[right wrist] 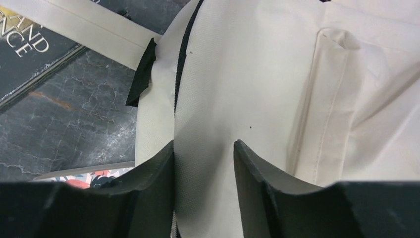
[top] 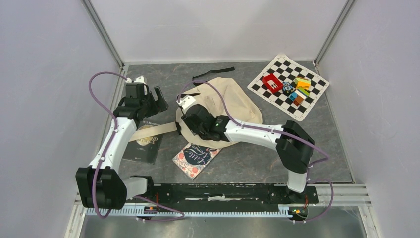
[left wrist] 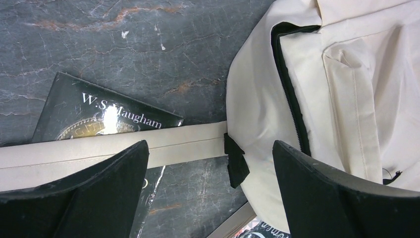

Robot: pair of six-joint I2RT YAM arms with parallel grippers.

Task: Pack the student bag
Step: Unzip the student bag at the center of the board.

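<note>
The cream student bag (top: 233, 99) lies flat in the middle of the table, its black zipper (left wrist: 289, 89) running along the edge. My right gripper (top: 184, 115) is at the bag's left edge, closing on a raised fold of its fabric (right wrist: 203, 163) beside the zipper. My left gripper (top: 151, 94) is open and empty (left wrist: 210, 188), hovering over the bag's beige strap (left wrist: 173, 141). The strap lies across a dark W. S. Maugham book (top: 143, 146) (left wrist: 99, 111). A floral-patterned book (top: 196, 157) lies in front of the bag.
A checkered mat (top: 317, 94) with a red object (top: 272, 83) and several coloured blocks (top: 298, 89) sits at the back right. A loose black strap (top: 214, 74) lies behind the bag. Walls close in on the left, back and right.
</note>
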